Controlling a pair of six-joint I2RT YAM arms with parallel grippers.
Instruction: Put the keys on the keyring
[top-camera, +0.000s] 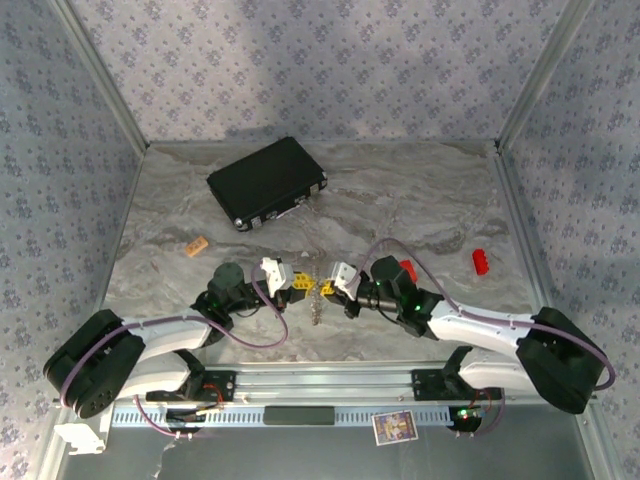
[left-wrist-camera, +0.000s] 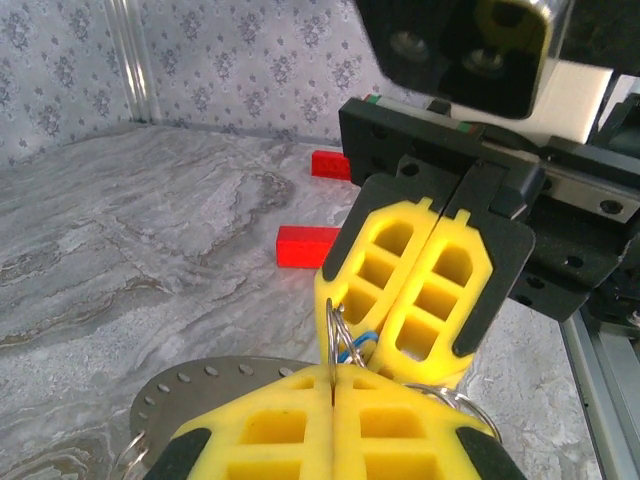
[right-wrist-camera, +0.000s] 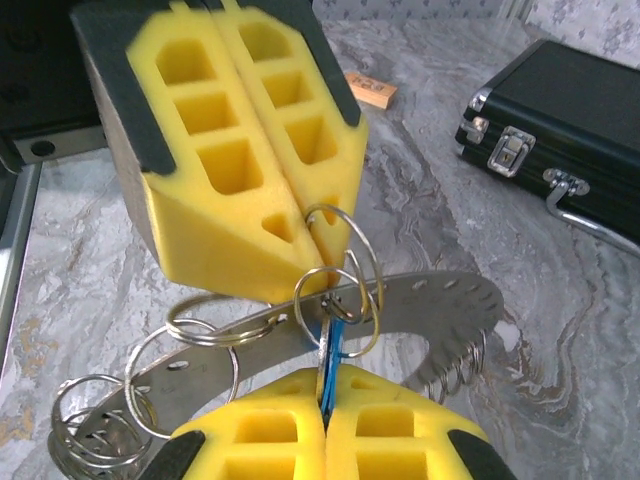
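Pinching the blue key (right-wrist-camera: 332, 345) in my closed right claw (right-wrist-camera: 325, 405), I clamp a thin wire loop (right-wrist-camera: 345, 210) in my closed left claw (right-wrist-camera: 308, 238). The keyring (right-wrist-camera: 440, 305) lies just under both tips. I judge it light, stiff and slippery, so I grip flat faces only.

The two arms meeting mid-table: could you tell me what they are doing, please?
The left gripper is shut on a small wire ring, and the right gripper is shut on the blue key right beside it, close against the grey keyring. Whether the key is threaded on yet is unclear.
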